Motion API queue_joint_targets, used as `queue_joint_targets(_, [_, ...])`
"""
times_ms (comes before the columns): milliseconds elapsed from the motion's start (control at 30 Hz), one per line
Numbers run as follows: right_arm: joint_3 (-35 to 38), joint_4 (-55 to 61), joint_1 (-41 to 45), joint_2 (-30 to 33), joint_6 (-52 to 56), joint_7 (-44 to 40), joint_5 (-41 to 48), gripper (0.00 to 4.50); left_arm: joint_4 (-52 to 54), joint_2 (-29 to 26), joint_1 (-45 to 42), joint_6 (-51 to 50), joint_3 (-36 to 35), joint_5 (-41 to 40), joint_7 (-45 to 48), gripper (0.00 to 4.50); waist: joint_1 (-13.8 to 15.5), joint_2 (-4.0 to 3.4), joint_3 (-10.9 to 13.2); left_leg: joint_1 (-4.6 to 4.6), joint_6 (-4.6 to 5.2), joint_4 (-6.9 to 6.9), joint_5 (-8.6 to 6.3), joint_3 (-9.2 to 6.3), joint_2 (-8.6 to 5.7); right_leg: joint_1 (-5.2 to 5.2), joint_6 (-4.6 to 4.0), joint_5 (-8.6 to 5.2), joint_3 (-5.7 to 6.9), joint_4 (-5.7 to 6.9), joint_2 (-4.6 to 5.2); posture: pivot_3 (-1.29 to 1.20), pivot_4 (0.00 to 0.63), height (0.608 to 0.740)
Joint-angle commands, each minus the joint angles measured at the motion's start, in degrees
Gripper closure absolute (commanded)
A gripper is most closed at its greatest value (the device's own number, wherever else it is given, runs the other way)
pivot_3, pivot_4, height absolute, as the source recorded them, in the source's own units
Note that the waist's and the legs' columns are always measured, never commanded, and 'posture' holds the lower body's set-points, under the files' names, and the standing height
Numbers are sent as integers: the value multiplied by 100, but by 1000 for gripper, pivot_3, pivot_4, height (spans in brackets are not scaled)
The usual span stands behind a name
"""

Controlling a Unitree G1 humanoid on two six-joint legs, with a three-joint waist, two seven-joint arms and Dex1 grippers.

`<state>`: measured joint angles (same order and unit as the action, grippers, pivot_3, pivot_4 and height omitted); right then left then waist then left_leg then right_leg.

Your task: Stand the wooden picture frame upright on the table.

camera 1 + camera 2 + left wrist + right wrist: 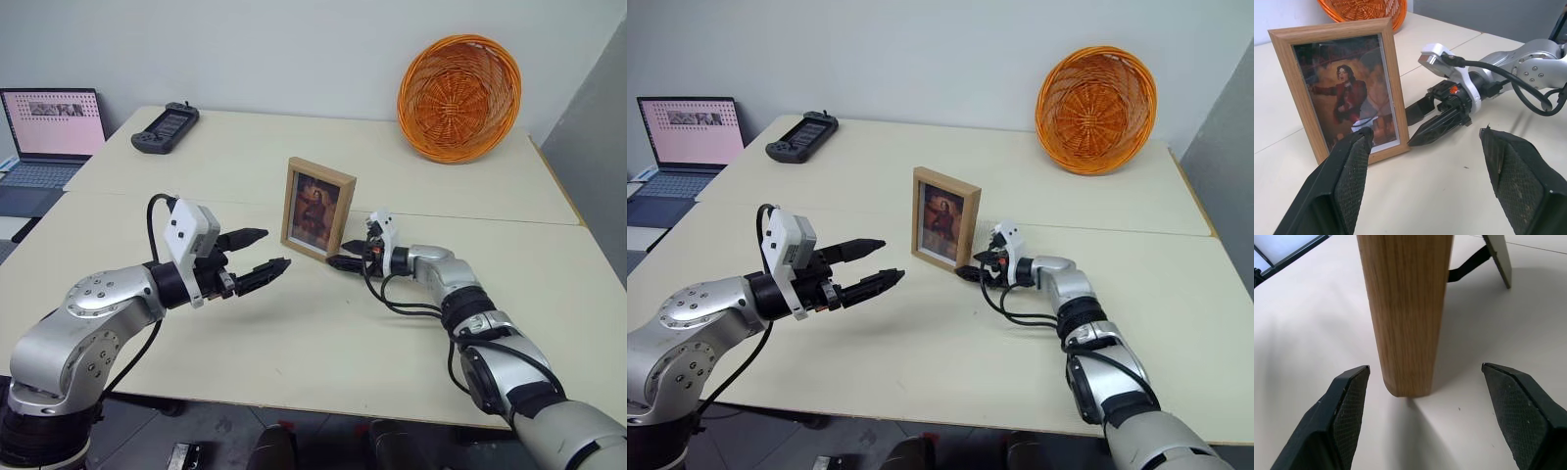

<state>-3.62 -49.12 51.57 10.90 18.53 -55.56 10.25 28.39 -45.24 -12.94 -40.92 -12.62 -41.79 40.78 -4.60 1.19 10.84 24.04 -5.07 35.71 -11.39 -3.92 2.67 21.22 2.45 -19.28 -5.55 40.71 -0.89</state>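
The wooden picture frame (317,208) stands upright near the middle of the table (294,343), its portrait picture facing me. Its fold-out stand (1500,260) is spread behind it and rests on the tabletop. My right gripper (338,254) is open, low over the table at the frame's lower right corner. The right wrist view looks at the frame's edge (1405,308), which is just ahead of the fingertips with a fingertip on either side and touching neither. My left gripper (274,248) hovers open to the left front of the frame, apart from it and holding nothing.
An orange wicker basket (458,96) leans against the wall at the back right. A black handheld device (165,127) lies at the back left, and an open laptop (49,132) sits beyond the table's left edge. A seam (509,221) crosses the tabletop behind the frame.
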Motion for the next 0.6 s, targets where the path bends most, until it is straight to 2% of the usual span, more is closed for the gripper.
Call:
queue_joint_targets(33, [154, 1117, -438, 470, 621, -3, 145, 590, 15, -57, -15, 147, -242, 144, -103, 769, 15, 0, 0, 3, 0, 0, 0, -2, 0, 0, 0, 0, 1, -1, 0, 0, 150, 740])
queue_joint_targets(167, [334, 2667, -1118, 840, 1426, 256, 385, 590, 41, -21, 68, 34, -524, 63, -266, 769, 32, 0, 0, 25, 0, 0, 0, -5, 1, 15, 0, 0, 2, -10, 1, 0, 150, 740])
queue_joint_targets(367, [679, 4614, -2307, 1074, 1957, 1323, 337, 590, 54, 394, 325, -231, -755, -12, -944, 769, 30, -1, 0, 34, 0, -3, 0, -5, 2, 23, 1, 0, 1, -21, 0, 0, 150, 740])
queue_joint_targets(533, [1406, 6076, -3295, 673, 1905, 2772, 243, 590, 7, 1818, 492, -987, -1249, -455, -2937, 769, 40, 2, 2, 40, 0, 4, 0, -7, 2, 21, 2, -1, 1, -24, 2, 0, 150, 740])
queue_joint_targets(600, [1582, 6517, -3626, 514, 2066, 3153, 286, 590, 137, 2137, 672, -1080, -1225, -376, -3354, 769, 45, 6, 1, 43, 0, 4, 0, -9, 1, 19, 3, 0, 2, -29, 3, 0, 150, 740])
